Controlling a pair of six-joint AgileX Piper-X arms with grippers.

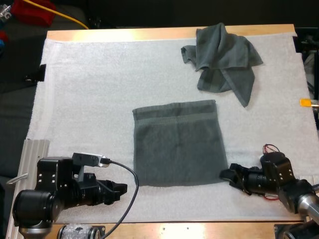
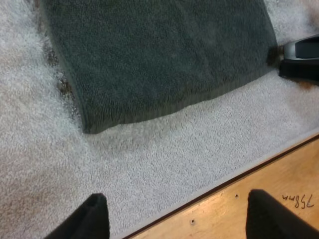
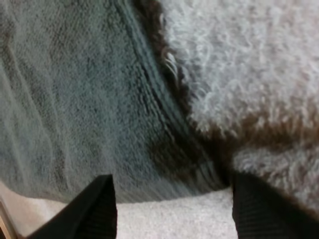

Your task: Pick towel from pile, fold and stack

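Left fingers (image 2: 87, 221), spread wide and empty, have the flat towel (image 1: 177, 144) lying ahead, apart from them; right fingers (image 3: 97, 209), also wide, have its corner just ahead between them, the nearer arm.

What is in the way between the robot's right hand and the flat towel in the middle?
Nothing I can see. The right hand is open at the flat towel's near right corner, with only bare white mat around it. The crumpled towel lies far off at the back.
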